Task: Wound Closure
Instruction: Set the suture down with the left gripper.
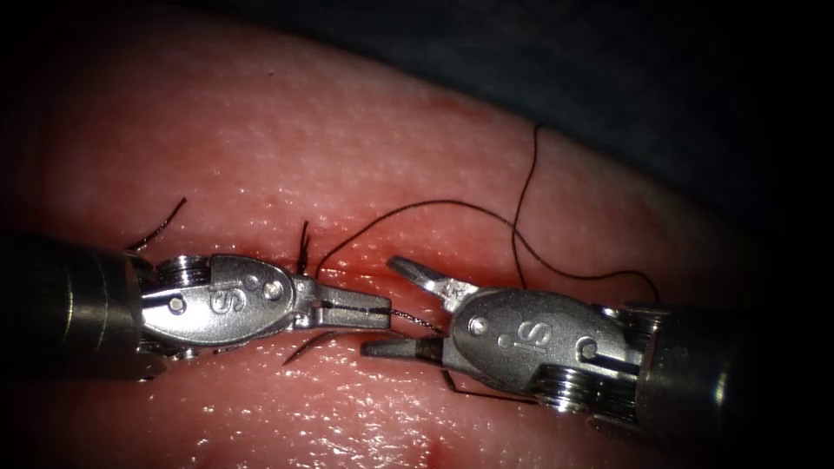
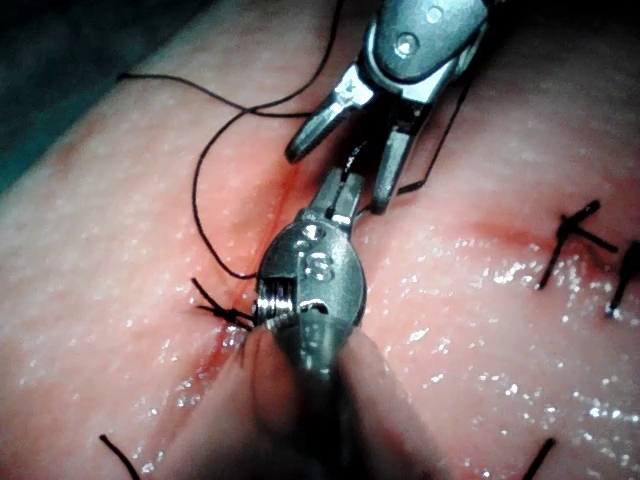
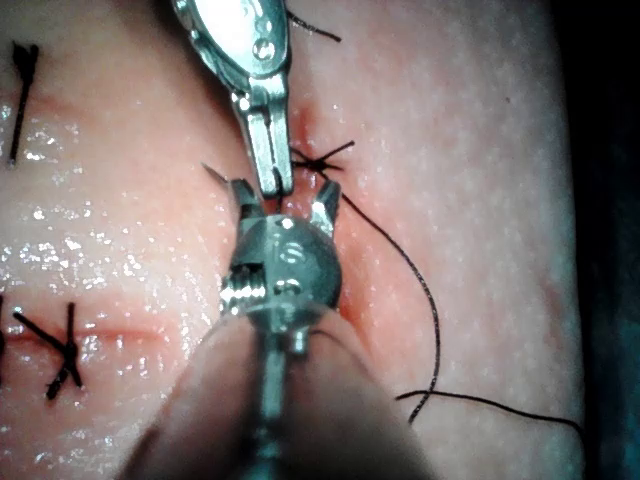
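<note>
Tissue underneath: left tool grips the thread; right tool gapes just beside, holding nothing

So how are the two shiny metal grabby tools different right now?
The left arm's silver metal gripper is shut, clamping the thin dark thread; the right arm's silver metal gripper is open wide and holds nothing. The left one comes in from the endoscope view's left, the right one from its right, so their tips meet over the wet pink tissue. Both look like matching steel tools.
</note>
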Available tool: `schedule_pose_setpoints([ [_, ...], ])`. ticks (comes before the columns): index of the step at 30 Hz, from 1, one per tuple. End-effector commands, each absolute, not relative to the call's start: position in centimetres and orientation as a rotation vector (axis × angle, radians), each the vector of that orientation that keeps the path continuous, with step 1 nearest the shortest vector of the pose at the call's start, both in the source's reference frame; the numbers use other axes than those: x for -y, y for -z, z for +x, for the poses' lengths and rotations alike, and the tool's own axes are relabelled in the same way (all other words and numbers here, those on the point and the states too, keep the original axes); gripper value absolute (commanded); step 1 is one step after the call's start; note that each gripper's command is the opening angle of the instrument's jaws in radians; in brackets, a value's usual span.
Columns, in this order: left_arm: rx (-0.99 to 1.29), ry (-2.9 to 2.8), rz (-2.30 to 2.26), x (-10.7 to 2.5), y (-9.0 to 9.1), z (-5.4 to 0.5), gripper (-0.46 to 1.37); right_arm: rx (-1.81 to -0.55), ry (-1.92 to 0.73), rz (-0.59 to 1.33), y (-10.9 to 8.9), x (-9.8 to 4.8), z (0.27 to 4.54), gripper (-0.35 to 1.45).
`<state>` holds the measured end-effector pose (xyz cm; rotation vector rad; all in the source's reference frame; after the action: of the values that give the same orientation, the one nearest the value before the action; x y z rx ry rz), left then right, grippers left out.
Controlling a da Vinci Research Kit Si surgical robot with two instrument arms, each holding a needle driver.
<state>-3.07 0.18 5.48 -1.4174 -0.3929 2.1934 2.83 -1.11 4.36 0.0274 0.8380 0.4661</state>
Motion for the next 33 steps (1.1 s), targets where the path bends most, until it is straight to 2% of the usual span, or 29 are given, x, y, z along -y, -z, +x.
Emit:
schedule_pose_setpoints([
  [1,0.39,-2.198,-1.42,-0.18,-5.48,-3.07,-0.35,-0.838,-0.468,0.025,-4.35,1.11,2.82,0.9],
  [16,0.364,-2.219,-1.427,-0.27,-5.49,-3.11,-0.35,-0.831,-0.47,0.011,-4.28,1.13,2.68,0.9],
  [25,0.23,-2.262,-1.372,-0.67,-5.76,-3.14,-0.35,-0.863,-0.495,-0.029,-3.98,1.19,2.41,0.9],
  [33,0.162,-2.28,-1.347,-1.17,-6.08,-3.27,-0.35,-0.894,-0.496,-0.045,-3.76,1.4,2.36,0.9],
])
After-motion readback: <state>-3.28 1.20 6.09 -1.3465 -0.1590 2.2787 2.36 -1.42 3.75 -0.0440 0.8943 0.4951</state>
